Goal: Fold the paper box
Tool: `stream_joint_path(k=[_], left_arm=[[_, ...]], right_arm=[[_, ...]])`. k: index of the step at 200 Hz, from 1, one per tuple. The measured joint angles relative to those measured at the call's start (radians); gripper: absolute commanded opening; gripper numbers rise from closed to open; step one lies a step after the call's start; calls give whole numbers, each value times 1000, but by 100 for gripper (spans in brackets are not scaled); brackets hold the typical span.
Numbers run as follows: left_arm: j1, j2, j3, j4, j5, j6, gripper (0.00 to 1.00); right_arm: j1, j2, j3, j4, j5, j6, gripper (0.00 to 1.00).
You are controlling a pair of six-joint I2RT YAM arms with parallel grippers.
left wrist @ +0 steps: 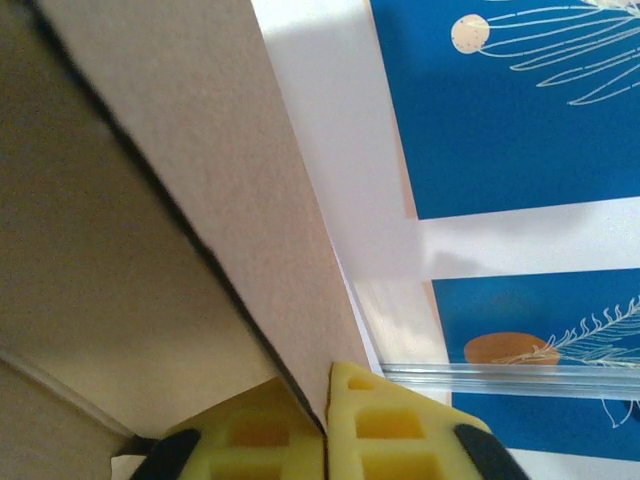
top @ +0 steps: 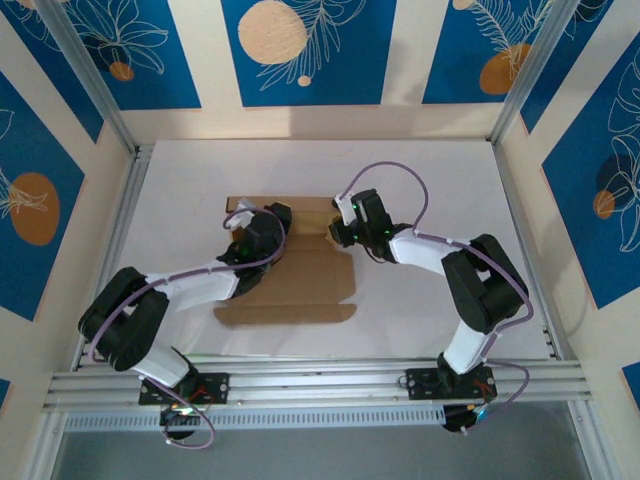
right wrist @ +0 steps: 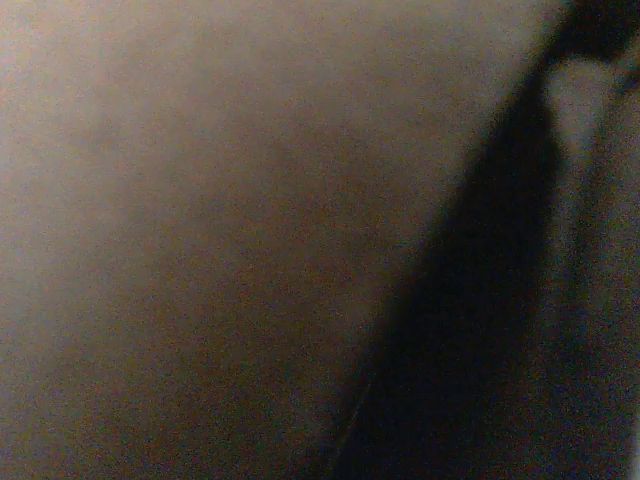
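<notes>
The paper box (top: 300,285) is a brown cardboard sheet lying on the white table, with its far flaps partly raised. My left gripper (top: 272,218) is over its far left part. In the left wrist view the yellow pads (left wrist: 390,430) of the left gripper (left wrist: 325,425) pinch the edge of a raised cardboard flap (left wrist: 230,180). My right gripper (top: 336,232) is at the box's far right corner. The right wrist view is dark, with cardboard (right wrist: 200,200) pressed close against the camera and the fingers hidden.
White table (top: 430,180) inside a metal frame; a rail (top: 320,380) runs along the near edge, and uprights stand at the far corners. Blue patterned walls surround the table. Purple cables loop over both arms.
</notes>
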Motion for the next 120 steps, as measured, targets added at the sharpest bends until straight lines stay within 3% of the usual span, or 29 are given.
stream_joint_path(k=[11, 28, 59, 100, 120], left_arm=[[-1, 0, 0, 3, 35, 25, 42], [-1, -4, 0, 2, 93, 74, 48], [-1, -63, 50, -138, 222, 240, 51], [14, -87, 330, -435, 411, 554, 52], [70, -87, 433, -513, 494, 662, 52]], right_arm=[[1, 4, 10, -4, 18, -11, 21], [-8, 5, 27, -26, 25, -27, 19], [-46, 5, 56, -42, -3, -61, 19], [-108, 6, 116, -27, -103, -92, 19], [-132, 13, 145, -22, -138, -121, 19]])
